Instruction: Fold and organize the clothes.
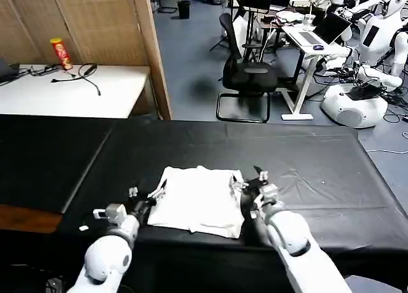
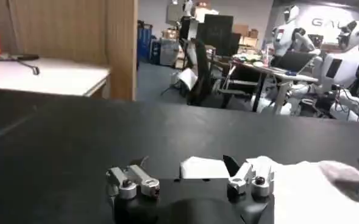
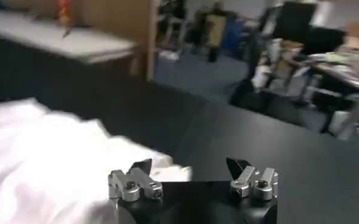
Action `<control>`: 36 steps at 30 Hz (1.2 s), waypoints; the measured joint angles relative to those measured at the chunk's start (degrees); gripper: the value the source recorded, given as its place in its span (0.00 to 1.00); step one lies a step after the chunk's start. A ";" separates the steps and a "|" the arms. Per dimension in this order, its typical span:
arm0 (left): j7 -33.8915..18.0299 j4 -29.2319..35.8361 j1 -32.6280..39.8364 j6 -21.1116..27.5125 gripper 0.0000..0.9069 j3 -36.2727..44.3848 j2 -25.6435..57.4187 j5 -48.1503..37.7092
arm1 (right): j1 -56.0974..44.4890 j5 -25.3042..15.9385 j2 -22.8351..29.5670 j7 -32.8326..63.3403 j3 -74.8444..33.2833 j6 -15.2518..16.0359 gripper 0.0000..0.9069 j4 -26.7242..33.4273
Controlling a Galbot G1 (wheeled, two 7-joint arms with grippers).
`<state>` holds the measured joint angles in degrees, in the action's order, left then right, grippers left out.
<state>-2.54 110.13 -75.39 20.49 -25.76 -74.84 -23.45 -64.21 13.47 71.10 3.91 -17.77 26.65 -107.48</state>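
One T-shirt (image 1: 199, 200) lies between two spread claws: left claw (image 1: 148, 196), right claw (image 1: 250, 183).

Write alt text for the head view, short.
A folded white T-shirt lies on the black table cover near the front edge, with the left gripper open at its left edge and the right gripper open at its right edge. Behind the table are a white desk and an office chair.

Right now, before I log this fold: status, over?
Left gripper open at the T-shirt's left edge. Right gripper open at its right edge. T-shirt folded compactly on the black table cover. Nothing in the way.
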 joint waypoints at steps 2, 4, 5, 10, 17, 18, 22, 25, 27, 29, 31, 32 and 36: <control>0.31 -0.42 -0.23 0.00 0.97 0.00 -0.24 -0.97 | -1.56 2.40 0.03 -0.08 -2.62 0.06 0.97 -1.58; 0.59 -0.96 -0.33 0.00 0.97 0.03 -0.49 -1.57 | -2.73 4.37 -0.13 -0.09 -4.74 0.15 0.97 -2.79; 0.66 -1.19 -0.31 0.00 0.97 0.03 -0.65 -1.81 | -3.28 5.24 -0.27 -0.20 -5.69 0.11 0.97 -3.45; 0.58 -2.33 -0.21 0.34 0.22 -0.03 -1.26 -5.87 | -5.04 6.49 -0.79 -0.70 -8.54 -0.50 0.97 -5.71; 0.14 -3.33 -0.04 1.42 0.00 -0.90 -1.95 -13.50 | -6.20 6.68 -0.82 -1.32 -10.30 -1.54 0.97 -7.09; 0.13 -3.52 0.01 1.61 0.00 -1.12 -2.08 -14.66 | -6.32 6.69 -0.82 -1.40 -10.45 -1.62 0.97 -7.21; 0.08 -4.67 0.28 1.76 0.00 -1.59 -2.50 -16.93 | -6.79 6.74 -0.84 -1.55 -11.06 -1.83 0.97 -7.72; -0.18 -4.42 0.08 2.12 0.00 -1.93 -2.50 -17.65 | -6.96 6.80 -0.96 -1.56 -11.54 -1.85 0.97 -7.85; -0.24 -3.85 -0.05 2.37 0.00 -2.19 -2.18 -16.76 | -7.01 6.95 -1.03 -1.56 -11.90 -1.85 0.97 -7.91; -0.28 -2.85 0.02 2.45 0.00 -2.71 -1.45 -14.10 | -7.01 7.01 -1.08 -1.55 -12.33 -1.85 0.97 -7.89; -0.32 -1.41 0.11 2.39 0.00 -3.30 -0.08 -10.29 | -7.02 7.03 -1.10 -1.56 -12.49 -1.85 0.97 -7.86; -0.57 -0.76 0.09 2.45 0.00 -3.72 0.99 -9.05 | -7.02 7.04 -1.10 -1.56 -12.60 -1.85 0.97 -7.75; -0.82 1.97 -0.67 2.55 0.00 -6.65 7.12 -5.98 | -7.00 7.04 -0.97 -1.56 -12.63 -1.84 0.97 -7.30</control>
<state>-3.36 112.10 -76.06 23.04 -32.40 -67.72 -29.43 -71.21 20.51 70.13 2.35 -30.40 24.81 -114.78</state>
